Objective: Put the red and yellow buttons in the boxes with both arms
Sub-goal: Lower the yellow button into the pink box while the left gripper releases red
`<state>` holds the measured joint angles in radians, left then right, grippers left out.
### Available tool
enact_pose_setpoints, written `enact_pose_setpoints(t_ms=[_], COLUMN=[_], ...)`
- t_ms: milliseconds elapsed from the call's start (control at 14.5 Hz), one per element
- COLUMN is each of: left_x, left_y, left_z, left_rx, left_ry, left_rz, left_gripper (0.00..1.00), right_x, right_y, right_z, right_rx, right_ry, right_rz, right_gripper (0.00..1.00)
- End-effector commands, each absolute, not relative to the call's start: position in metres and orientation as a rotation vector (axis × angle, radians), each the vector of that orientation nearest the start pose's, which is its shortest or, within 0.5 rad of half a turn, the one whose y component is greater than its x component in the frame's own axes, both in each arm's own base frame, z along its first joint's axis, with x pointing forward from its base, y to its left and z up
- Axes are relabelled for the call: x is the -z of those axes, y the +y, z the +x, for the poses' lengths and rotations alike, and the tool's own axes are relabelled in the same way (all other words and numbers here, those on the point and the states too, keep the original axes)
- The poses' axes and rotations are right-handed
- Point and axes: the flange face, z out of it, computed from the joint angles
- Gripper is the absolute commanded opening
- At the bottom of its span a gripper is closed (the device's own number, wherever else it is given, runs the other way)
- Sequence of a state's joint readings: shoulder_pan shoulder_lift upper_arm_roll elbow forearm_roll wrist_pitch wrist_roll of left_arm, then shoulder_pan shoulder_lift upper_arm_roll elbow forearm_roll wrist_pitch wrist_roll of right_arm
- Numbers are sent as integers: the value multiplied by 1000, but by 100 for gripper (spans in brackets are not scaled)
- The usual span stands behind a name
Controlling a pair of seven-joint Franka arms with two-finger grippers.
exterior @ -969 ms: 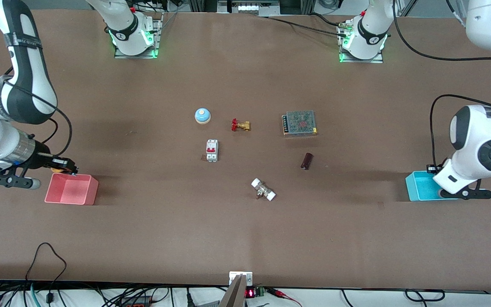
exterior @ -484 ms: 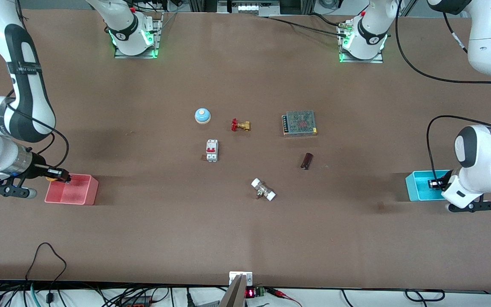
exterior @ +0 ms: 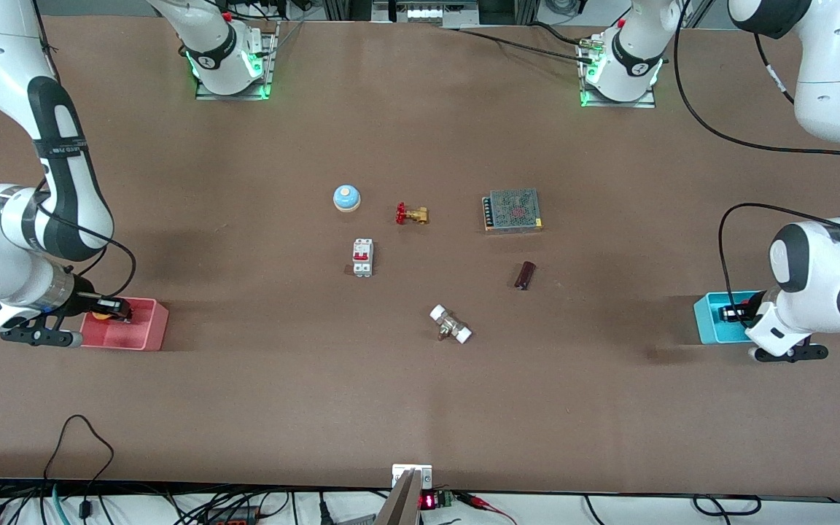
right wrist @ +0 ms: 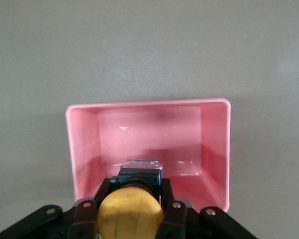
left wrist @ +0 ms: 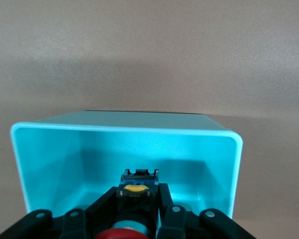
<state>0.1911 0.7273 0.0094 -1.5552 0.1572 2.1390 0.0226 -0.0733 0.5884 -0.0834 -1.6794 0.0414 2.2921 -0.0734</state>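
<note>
My right gripper [exterior: 112, 309] is shut on the yellow button [exterior: 101, 316] and holds it inside the top of the pink box [exterior: 149, 329]. In the right wrist view the yellow cap [right wrist: 130, 214] sits between the fingers [right wrist: 136, 186], black base pointing into the pink box [right wrist: 214, 149]. My left gripper [exterior: 730, 313] is shut on the red button and holds it in the open top of the cyan box [exterior: 706, 321]. In the left wrist view the red cap [left wrist: 123, 234] and black base show between the fingers [left wrist: 138, 191], inside the cyan box [left wrist: 124, 128].
In the table's middle lie a blue dome bell [exterior: 346, 197], a red-handled brass valve [exterior: 411, 214], a meshed power supply [exterior: 512, 210], a white circuit breaker [exterior: 362, 257], a dark cylinder [exterior: 525, 275] and a white-ended fitting [exterior: 450, 324].
Both grippers have come down over their boxes with the buttons still held: the right one into the pink box, the left one into the cyan box.
</note>
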Motion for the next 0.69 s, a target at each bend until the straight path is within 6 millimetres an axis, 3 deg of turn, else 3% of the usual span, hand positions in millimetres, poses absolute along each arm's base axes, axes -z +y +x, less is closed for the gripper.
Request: enact_pose_setpoints(t_ms=[0, 69, 138, 277, 346, 623], left_x=[-200, -200, -200, -204, -204, -210], left_y=[145, 145, 146, 145, 147, 148], left_z=[677, 677, 678, 678, 678, 680], left_rx=[-230, -230, -228, -225, -224, -220], left_ry=[-101, -101, -100, -68, -65, -18], left_rz=[-3040, -3040, -3039, -3033, -3030, -3033], left_gripper=[1, 5, 15, 60, 100, 100], right_x=[-254, -250, -243, -239, -238, -226], right_y=[-103, -104, -104, -105, -104, -103], right_z=[683, 682, 682, 686, 686, 684], right_rx=[81, 74, 71, 123, 126, 100], right_ry=[114, 101, 98, 88, 86, 83], right_rz=[-3143, -3145, -3145, -3151, -3150, -3149], right_gripper=[28, 28, 28, 28, 29, 31])
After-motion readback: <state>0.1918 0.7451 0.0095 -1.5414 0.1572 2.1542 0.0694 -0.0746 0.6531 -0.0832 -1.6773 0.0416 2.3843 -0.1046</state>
